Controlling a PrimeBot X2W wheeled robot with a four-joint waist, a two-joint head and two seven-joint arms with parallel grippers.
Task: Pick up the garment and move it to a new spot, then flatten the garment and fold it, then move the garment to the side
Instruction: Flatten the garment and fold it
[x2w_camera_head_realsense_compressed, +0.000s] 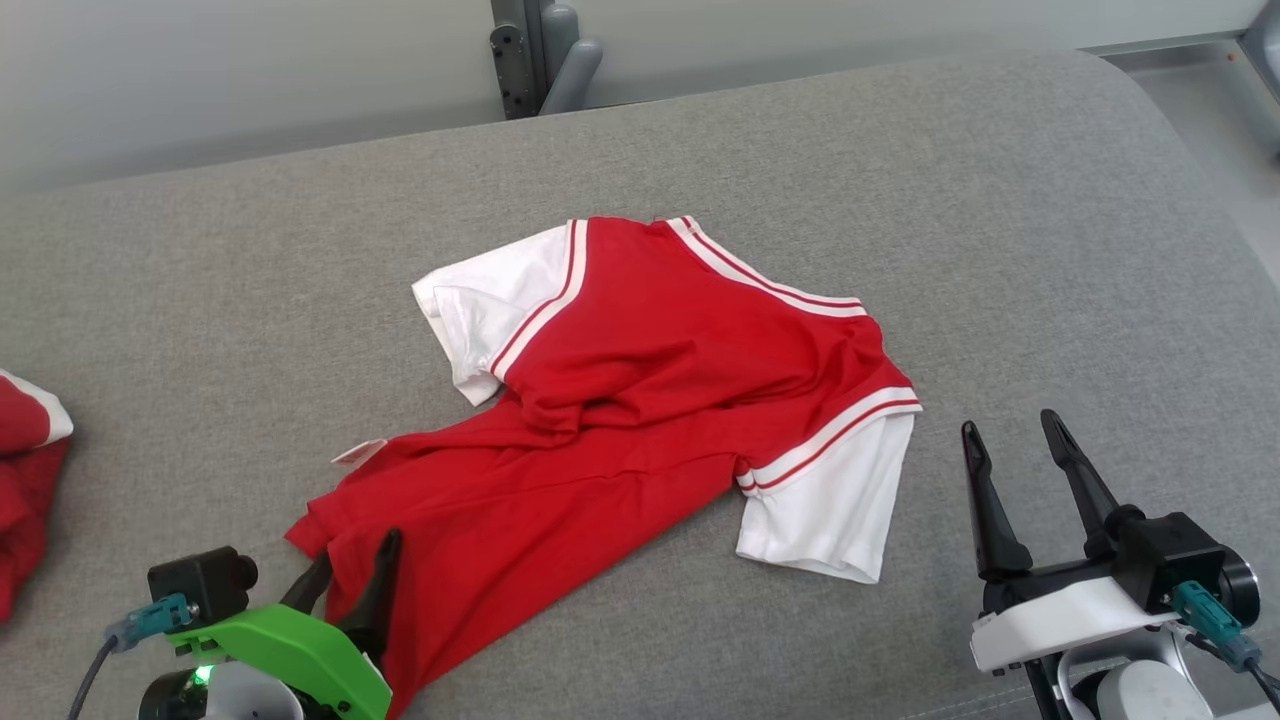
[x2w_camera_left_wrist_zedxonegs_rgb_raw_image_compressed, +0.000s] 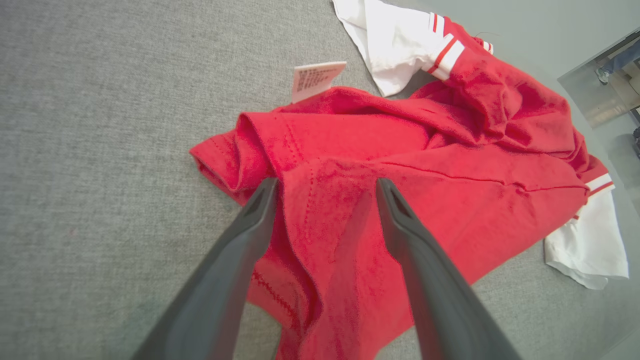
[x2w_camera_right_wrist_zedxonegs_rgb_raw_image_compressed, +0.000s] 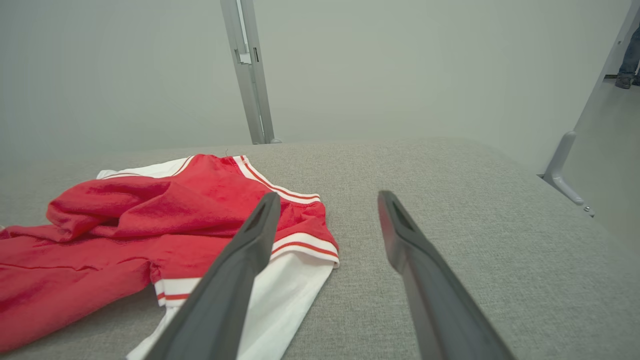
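Now, garment (x2w_camera_head_realsense_compressed: 640, 400): lies rumpled near the middle of the grey cushion (x2w_camera_head_realsense_compressed: 1000, 250), red body twisted toward the near left; not yet flat or folded.
Left gripper (x2w_camera_head_realsense_compressed: 358, 555): stands spread wide over the bunched near hem, clamping nothing; possibly brushes the cloth with its tips, hard to judge from the wrist view.
Right gripper (x2w_camera_head_realsense_compressed: 1010, 425): gapes wide and empty above bare cushion, just beside the near white sleeve (x2w_camera_head_realsense_compressed: 830, 520).
Risk, hem: doubled over itself between the open left jaws; invites a several-layer pinch, dragging the fold along instead of smoothing it.
Risk, one-sided pull: likely skews the body further, with the right side unheld.
Risk, second red garment (x2w_camera_head_realsense_compressed: 25, 480): sits at the cushion's left edge, near enough to tangle in a sideways move.
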